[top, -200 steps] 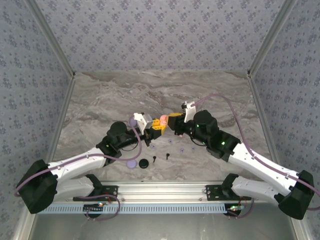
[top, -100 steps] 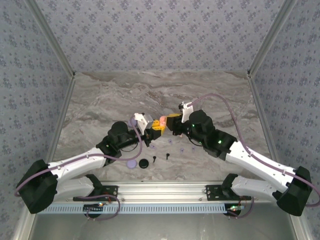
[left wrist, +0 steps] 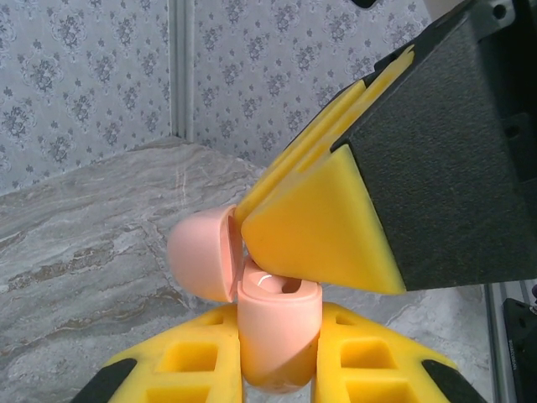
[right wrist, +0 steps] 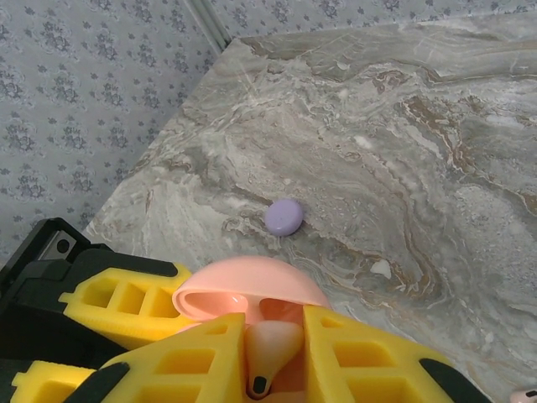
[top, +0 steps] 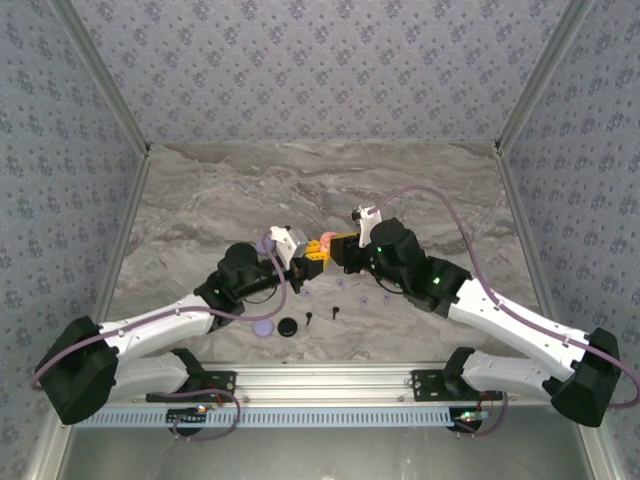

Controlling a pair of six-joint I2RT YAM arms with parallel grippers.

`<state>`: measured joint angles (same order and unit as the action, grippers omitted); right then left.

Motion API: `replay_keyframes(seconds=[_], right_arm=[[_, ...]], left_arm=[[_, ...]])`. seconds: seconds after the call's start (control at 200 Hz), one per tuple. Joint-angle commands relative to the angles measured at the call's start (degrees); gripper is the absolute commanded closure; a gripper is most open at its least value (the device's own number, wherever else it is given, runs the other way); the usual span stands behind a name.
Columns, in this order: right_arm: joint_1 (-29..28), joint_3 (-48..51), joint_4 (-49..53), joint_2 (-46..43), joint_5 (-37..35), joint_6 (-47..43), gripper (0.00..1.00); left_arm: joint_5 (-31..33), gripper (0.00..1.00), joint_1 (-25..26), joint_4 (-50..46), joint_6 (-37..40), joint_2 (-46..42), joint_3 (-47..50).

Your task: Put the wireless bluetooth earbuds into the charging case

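Note:
The pink charging case [left wrist: 277,336] stands upright in my left gripper [left wrist: 278,323], which is shut on its body. Its lid [left wrist: 201,256] hangs open to the left. From above, the yellow fingers [left wrist: 319,227] of my right gripper press down onto the case's open top. My right gripper [right wrist: 273,336] is shut on a pink earbud [right wrist: 275,348], stem toward the camera, at the mouth of the case under the lid [right wrist: 252,281]. In the top view the two grippers meet at the pink case [top: 325,242] over the middle of the table.
A lavender case [top: 263,327] and a black case [top: 289,326] lie on the marble in front of the left arm. Black earbuds [top: 311,319] and small lavender earbuds [top: 365,297] are scattered below the grippers. The lavender case [right wrist: 284,217] also lies beyond the pink lid.
My right arm has shifted only slightly, keeping its gripper and the pink earbud against the open case. The left gripper and case have stayed put.

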<state>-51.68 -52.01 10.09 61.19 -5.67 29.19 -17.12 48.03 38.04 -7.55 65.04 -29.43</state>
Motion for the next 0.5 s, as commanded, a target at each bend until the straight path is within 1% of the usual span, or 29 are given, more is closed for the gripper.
replay_keyframes(seconds=[0.0, 0.1, 0.185, 0.32, 0.495], right_arm=[[-1.0, -2.0, 2.1, 0.7, 2.2, 1.1, 0.75], [-0.9, -2.4, 2.3, 0.5, 2.3, 1.0, 0.7], [-0.6, -3.4, 3.2, 0.0, 2.3, 0.5, 0.64], [0.4, -5.2, 5.6, -2.3, 2.1, -0.8, 0.51], [3.6, -6.2, 9.1, -7.1, 2.7, -2.3, 0.33]], left_arm=[[-0.3, 1.0, 0.5, 4.9, 0.1, 0.4, -2.3], [-0.4, 1.0, 0.6, 5.2, 0.2, 0.6, -2.2], [-0.4, 1.0, 0.5, 5.2, 0.1, 0.6, -2.1], [-0.3, 1.0, 0.6, 5.2, 0.2, 0.6, -1.9], [-0.2, 1.0, 0.6, 5.4, 0.3, 0.4, -1.3]])
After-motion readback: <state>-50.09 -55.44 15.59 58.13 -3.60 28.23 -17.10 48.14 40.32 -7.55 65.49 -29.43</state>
